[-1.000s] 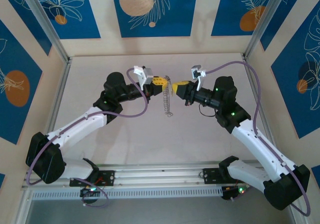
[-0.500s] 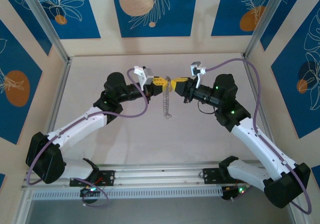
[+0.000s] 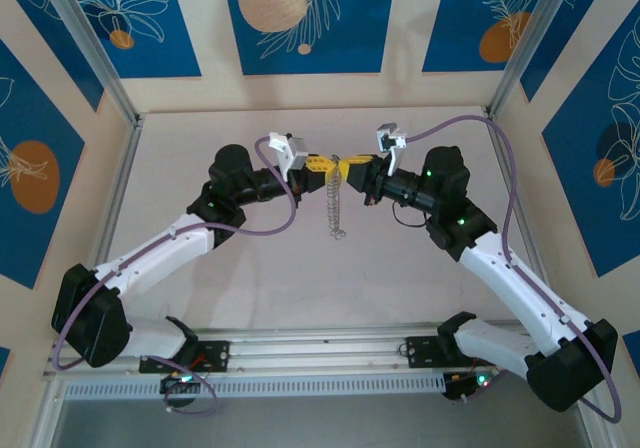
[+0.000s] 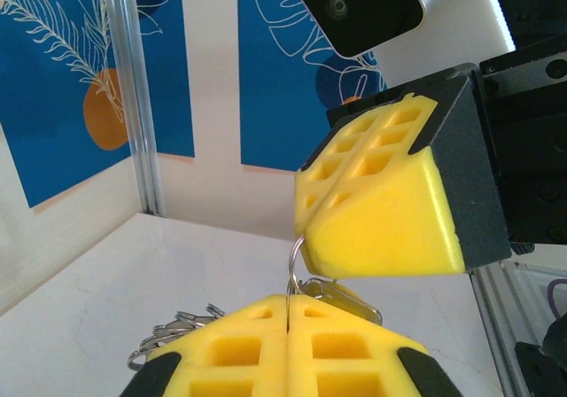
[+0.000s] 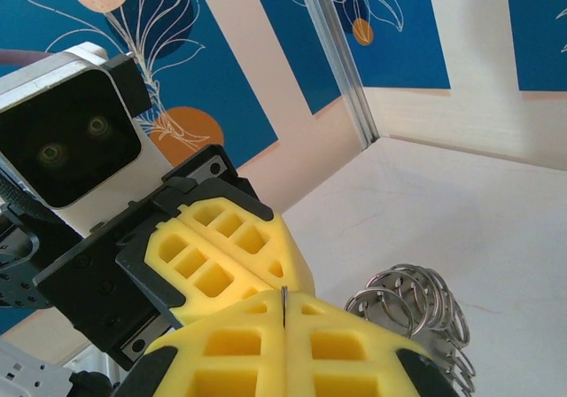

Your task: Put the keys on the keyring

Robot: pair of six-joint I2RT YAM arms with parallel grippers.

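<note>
Yellow-padded left gripper (image 4: 288,322) clamps the keyring (image 3: 335,206) wire, hoop dangling below; right gripper (image 5: 283,317), clenched on an unidentifiable sliver, meets it tip to tip, key (image 4: 344,298) just beneath. Threading likely needs a firm hold and a slow feed along the wire.

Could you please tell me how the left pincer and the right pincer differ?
The left pincer reaches in from the left, the right pincer from the right. The keyring's thin wire curves up out of the left pincer's shut fingers; the right pincer's fingers pinch just a short dark sliver. Both are shut, yellow-tipped, meeting tip to tip.
</note>
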